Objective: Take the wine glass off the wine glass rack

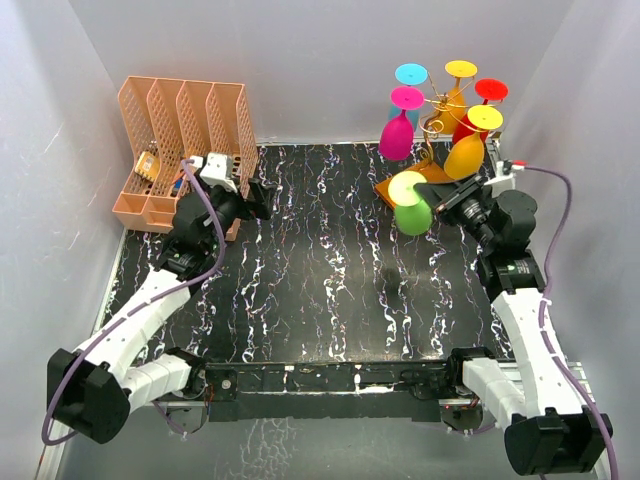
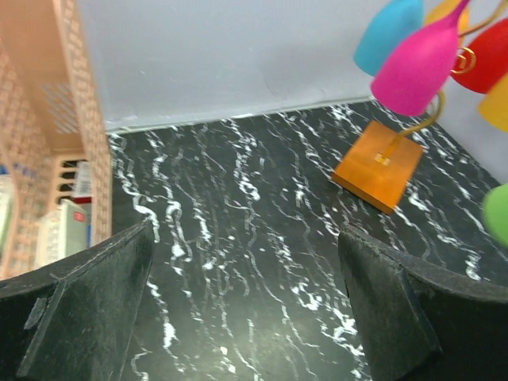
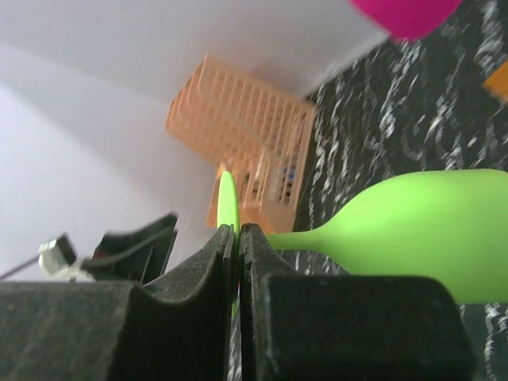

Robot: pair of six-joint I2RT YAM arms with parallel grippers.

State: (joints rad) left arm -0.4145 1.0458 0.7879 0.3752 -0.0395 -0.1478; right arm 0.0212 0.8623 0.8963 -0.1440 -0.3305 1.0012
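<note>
Grip | your right gripper (image 3: 238, 262) was pinched shut on the foot of the green wine glass (image 3: 413, 230), beside the wine glass rack (image 2: 379, 164) | your left gripper (image 2: 246, 230) gaped wide, empty.

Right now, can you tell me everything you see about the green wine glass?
The lime-green, plastic-looking wine glass has a rounded bowl, a thin stem and a flat round foot, and is not see-through. The right gripper pinches the foot by its edge. The glass hangs upside down above the black marbled table, just in front of the thin gold wire rack. Nothing else seems to touch it.
</note>
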